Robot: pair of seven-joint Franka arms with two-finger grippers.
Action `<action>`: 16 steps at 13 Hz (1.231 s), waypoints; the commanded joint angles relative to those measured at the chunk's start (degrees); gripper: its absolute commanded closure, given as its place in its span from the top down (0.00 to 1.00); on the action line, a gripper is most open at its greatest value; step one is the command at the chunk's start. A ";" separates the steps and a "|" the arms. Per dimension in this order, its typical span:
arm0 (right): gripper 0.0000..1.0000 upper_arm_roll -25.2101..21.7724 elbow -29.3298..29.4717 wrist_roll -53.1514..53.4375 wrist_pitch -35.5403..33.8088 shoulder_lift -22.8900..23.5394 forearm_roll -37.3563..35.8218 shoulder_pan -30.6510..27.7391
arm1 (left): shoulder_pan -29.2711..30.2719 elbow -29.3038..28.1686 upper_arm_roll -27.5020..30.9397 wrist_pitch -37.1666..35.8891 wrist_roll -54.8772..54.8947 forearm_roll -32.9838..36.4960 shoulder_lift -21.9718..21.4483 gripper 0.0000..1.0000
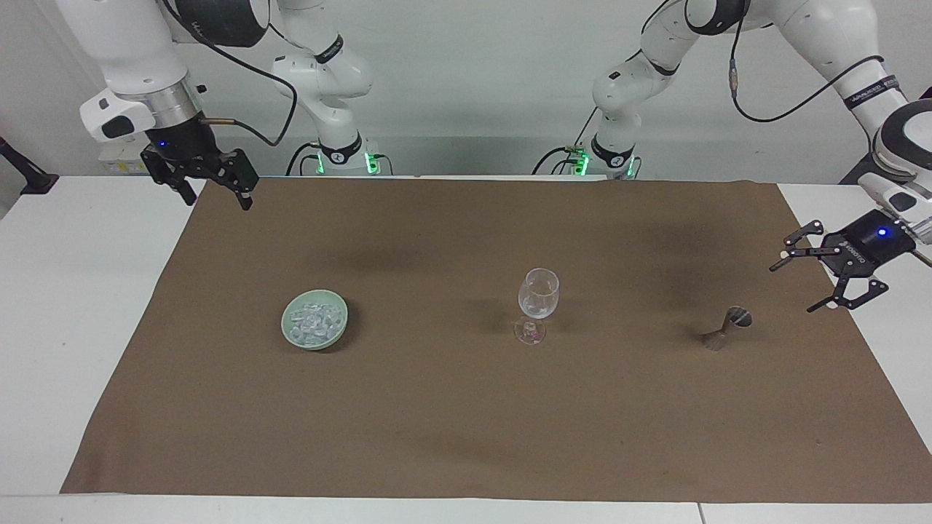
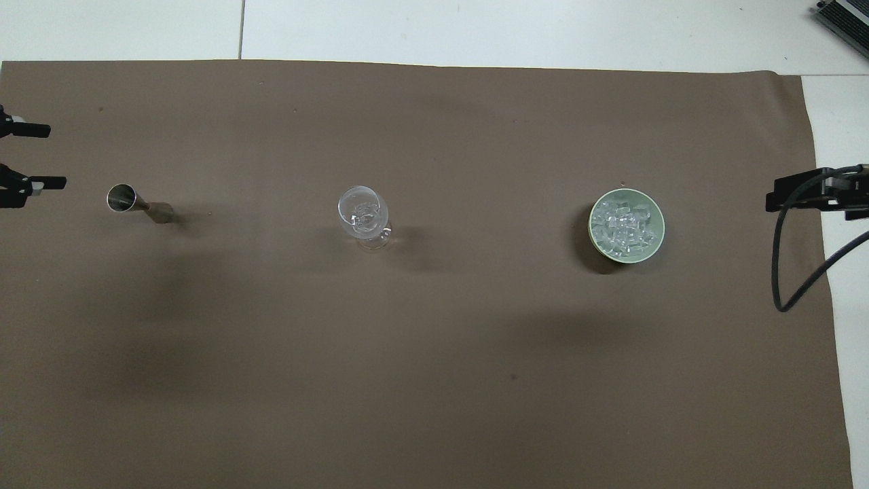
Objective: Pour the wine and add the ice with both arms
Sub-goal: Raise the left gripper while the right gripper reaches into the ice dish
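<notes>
Both sets of jaws are spread wide, holding nothing: left gripper [image 1: 808, 280] hangs mid-right in the facing view, right gripper [image 1: 217, 196] upper left. Ice [image 1: 314, 322] sits in a green bowl [image 1: 291, 335], left of center, with a glass [image 1: 539, 295] in the middle and a jigger [image 1: 728, 327] right of it.

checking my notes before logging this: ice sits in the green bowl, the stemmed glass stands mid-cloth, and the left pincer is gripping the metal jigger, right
Not quite. The left pincer is open and holds nothing; it hangs in the air near the cloth's edge, apart from the metal jigger, which stands on the cloth, as the facing view shows. The ice in the green bowl and the stemmed glass mid-cloth are right.
</notes>
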 commanded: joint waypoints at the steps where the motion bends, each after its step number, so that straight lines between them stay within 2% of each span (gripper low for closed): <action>1: 1.00 0.43 -0.31 -1.35 2.33 0.39 -0.05 -0.33 | -5.59 -1.40 1.91 3.38 -14.16 6.87 -3.27 0.92; 3: 1.00 0.52 -1.36 -1.35 4.26 1.61 -0.05 -0.07 | -8.58 -1.40 1.91 3.47 -29.18 12.32 -5.29 0.96; 6: 1.00 0.52 -5.04 -1.44 7.70 2.58 -0.05 0.02 | -11.58 -1.49 1.74 3.56 -51.50 16.82 -6.18 1.00; 10: 1.00 0.70 -11.98 -1.53 17.61 4.51 0.04 0.28 | -15.09 -1.66 1.56 1.81 -75.87 24.28 -7.67 1.00; 12: 1.00 0.79 -15.15 -1.09 21.83 5.48 0.04 2.03 | -17.02 -1.40 1.74 -0.47 -82.58 29.37 -8.02 1.00; 14: 1.00 0.96 -16.57 -0.56 27.54 7.41 0.30 2.74 | -16.60 0.00 1.74 -5.64 -84.27 30.36 -8.82 1.00; 16: 1.00 1.05 -16.48 2.33 29.49 10.39 0.65 3.97 | -16.16 3.16 1.82 -9.69 -84.19 31.06 -7.94 1.00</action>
